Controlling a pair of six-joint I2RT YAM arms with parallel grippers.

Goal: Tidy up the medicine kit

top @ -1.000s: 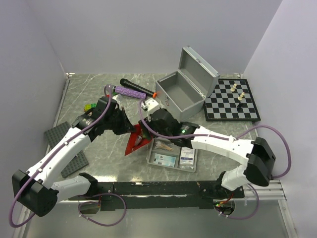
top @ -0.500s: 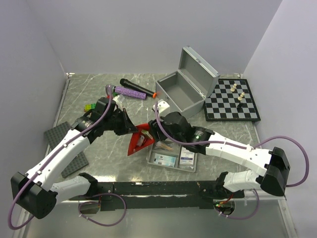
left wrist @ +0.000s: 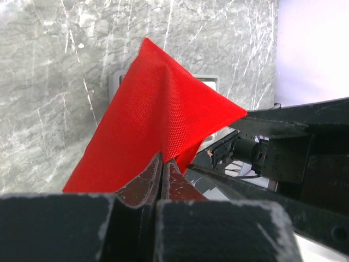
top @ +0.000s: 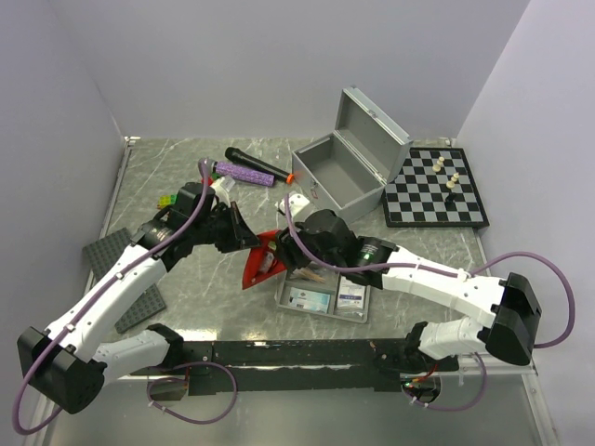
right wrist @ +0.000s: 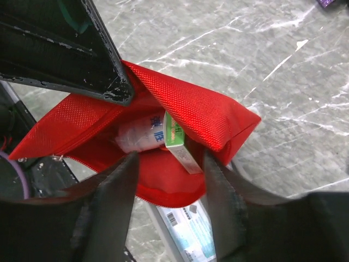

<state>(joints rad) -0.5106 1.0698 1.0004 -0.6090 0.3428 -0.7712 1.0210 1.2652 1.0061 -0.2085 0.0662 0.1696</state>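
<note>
The red pouch (top: 263, 264) hangs tilted over the left end of the grey divided tray (top: 365, 307). My left gripper (top: 249, 240) is shut on its upper edge, and fabric (left wrist: 158, 109) spreads out from the pinched jaws (left wrist: 162, 158). The pouch mouth (right wrist: 202, 109) gapes toward my right gripper (right wrist: 170, 158), which is open with a finger on each side of the lower lip. Inside lie a green-and-white box (right wrist: 175, 136) and a white packet (right wrist: 139, 135). Flat packets (top: 310, 299) rest in the tray. The silver case (top: 349, 190) stands open behind.
A chessboard (top: 437, 190) with a few pieces lies at the right. A black microphone (top: 256, 164) and a purple studded roller (top: 244, 174) lie behind the left arm. A dark grey studded plate (top: 116, 269) and coloured bricks (top: 169, 200) sit at the left.
The pouch has been raised and its mouth is still open. The right gripper has shifted slightly at the mouth and its jaws have narrowed.
</note>
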